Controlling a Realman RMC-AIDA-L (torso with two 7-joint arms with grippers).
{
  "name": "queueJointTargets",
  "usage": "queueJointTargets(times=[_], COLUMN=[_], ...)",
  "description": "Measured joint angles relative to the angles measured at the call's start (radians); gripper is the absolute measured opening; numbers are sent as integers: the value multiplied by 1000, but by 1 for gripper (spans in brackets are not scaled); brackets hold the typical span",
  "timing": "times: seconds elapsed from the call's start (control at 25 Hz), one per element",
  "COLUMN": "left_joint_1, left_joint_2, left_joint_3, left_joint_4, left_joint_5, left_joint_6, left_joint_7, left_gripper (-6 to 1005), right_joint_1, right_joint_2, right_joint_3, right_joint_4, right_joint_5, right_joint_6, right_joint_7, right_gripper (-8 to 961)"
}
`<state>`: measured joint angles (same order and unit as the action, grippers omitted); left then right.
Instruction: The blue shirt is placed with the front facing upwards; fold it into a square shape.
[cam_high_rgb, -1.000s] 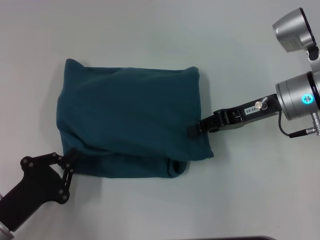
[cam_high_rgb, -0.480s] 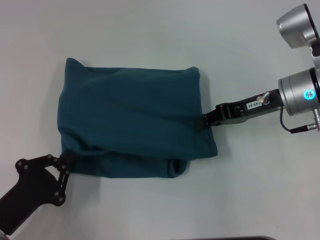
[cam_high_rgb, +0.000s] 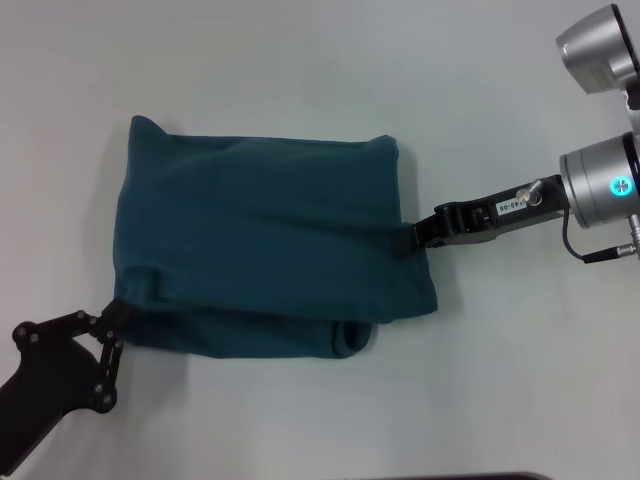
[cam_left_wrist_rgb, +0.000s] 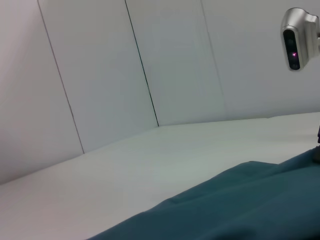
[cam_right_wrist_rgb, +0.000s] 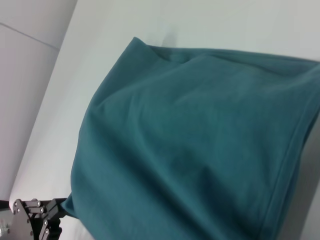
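The left gripper (cam_high_rgb: 118, 305) reaches in from the near left, fingers pinched together at the tip. The right gripper (cam_high_rgb: 418, 236) extends from the right, arm nearly horizontal, fingers closed.

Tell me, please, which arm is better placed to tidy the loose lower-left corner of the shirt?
Left: the left gripper already sits at that corner of the blue shirt; the right gripper is at the opposite edge.

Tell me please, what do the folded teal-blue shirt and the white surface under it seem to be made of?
The folded teal-blue shirt looks like soft matte knit fabric, probably cotton: it creases, sags and shows a stitched hem. The white surface looks smooth and hard with a faint sheen, perhaps laminate or painted board; the exact material is unclear.
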<state>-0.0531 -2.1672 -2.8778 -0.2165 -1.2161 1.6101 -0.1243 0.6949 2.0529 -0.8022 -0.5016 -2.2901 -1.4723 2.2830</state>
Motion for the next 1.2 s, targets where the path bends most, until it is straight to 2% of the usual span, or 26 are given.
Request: queueJointTargets(times=[0.36, 0.96, 1.2], left_joint_1=[18, 24, 26], left_joint_2=[1, -2, 0], left_joint_3=[0, 0, 0], left_joint_4=[5, 7, 20], left_joint_5=[-18, -30, -78], left_joint_6=[1, -1, 9], left_joint_7=[0, -8, -51], left_gripper=[5, 4, 105], right_joint_1=[2, 3, 0], right_joint_2=[-8, -7, -8], right_joint_3=[5, 8, 24], right_joint_4=[-4, -12, -12], right_joint_5=[1, 3, 3], right_joint_6=[14, 4, -22], right_joint_7=[15, 25, 29], right_gripper=[56, 76, 85])
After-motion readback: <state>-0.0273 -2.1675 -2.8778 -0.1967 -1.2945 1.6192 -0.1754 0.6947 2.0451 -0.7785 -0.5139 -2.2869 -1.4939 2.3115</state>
